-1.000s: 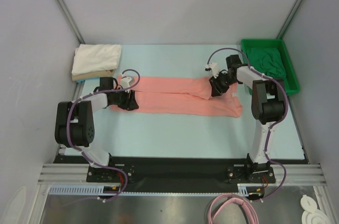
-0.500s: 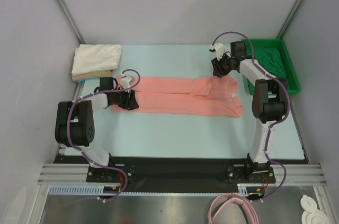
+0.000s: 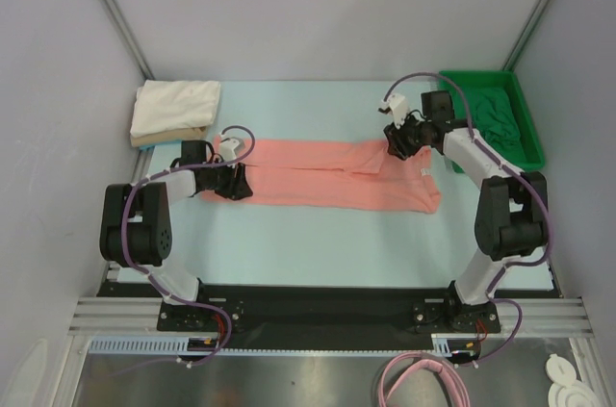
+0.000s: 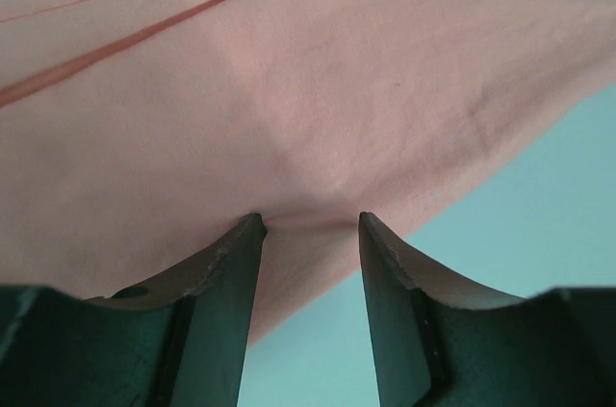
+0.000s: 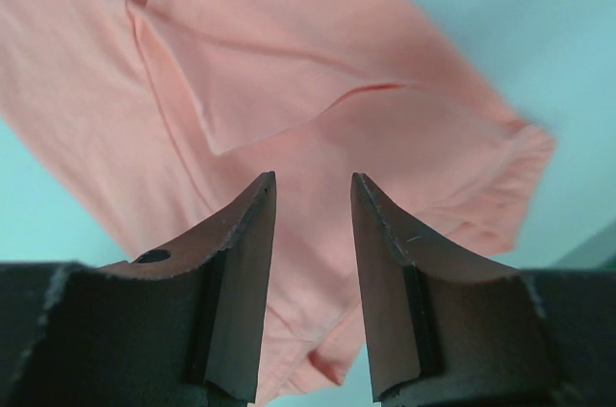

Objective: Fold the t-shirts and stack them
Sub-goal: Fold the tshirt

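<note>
The salmon-pink t-shirt [image 3: 327, 174] lies folded into a long strip across the middle of the table, its small white neck label [image 3: 424, 171] near the right end. My left gripper [image 3: 234, 183] rests low on the strip's left end. In the left wrist view its jaws [image 4: 308, 219] stand apart, with the tips against puckered pink cloth [image 4: 318, 89]. My right gripper [image 3: 396, 140] hovers open and empty over the strip's upper right part. The right wrist view [image 5: 310, 176] shows pink cloth [image 5: 289, 70] below the gripper.
A folded white shirt [image 3: 176, 104] lies on a tan one [image 3: 166, 139] at the back left. The bright green tray [image 3: 528, 152] at the back right holds a dark green shirt [image 3: 486, 109]. Grey walls close in both sides.
My right gripper let go of the raised fold at the right end, swung away to the back, then came partly back. The cloth there is still creased. The left arm has not moved.
</note>
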`<state>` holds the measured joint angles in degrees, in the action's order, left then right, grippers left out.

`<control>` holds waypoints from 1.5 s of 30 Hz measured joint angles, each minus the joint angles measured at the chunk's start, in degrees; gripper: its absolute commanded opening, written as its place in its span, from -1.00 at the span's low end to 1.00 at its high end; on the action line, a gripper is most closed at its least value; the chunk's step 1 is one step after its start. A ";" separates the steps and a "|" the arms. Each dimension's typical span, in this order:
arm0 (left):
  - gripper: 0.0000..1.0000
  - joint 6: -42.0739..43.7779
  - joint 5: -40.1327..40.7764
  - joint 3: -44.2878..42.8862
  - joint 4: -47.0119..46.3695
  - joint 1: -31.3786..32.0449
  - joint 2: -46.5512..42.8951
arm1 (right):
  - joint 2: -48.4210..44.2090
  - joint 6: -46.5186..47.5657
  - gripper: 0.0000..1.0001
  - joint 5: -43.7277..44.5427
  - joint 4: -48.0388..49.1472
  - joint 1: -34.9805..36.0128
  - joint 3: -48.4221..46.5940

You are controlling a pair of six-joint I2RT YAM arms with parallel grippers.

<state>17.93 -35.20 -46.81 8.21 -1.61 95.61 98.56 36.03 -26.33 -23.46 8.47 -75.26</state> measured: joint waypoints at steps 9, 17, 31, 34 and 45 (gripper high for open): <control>0.04 0.02 0.00 0.00 0.00 0.00 0.00 | 5.64 1.55 -0.17 0.28 -3.69 0.68 5.09; 0.04 0.02 0.00 0.00 0.00 0.00 0.00 | 12.31 1.51 -0.18 0.26 -4.00 1.90 0.68; 0.15 0.15 1.25 0.83 0.39 0.15 -1.92 | 14.60 -3.10 -0.13 0.70 -0.46 3.74 -8.61; 0.26 0.55 4.09 2.54 1.79 0.13 -7.21 | 11.96 -4.72 -0.12 1.53 1.16 1.88 -8.22; 0.36 4.63 10.34 -0.79 8.76 -1.01 -17.16 | -9.66 -4.70 -0.07 2.97 -1.46 -3.87 6.75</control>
<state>22.57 -24.86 -47.59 16.97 -2.61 78.46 88.90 31.33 -23.35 -24.93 4.60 -68.51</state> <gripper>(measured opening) 0.698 0.468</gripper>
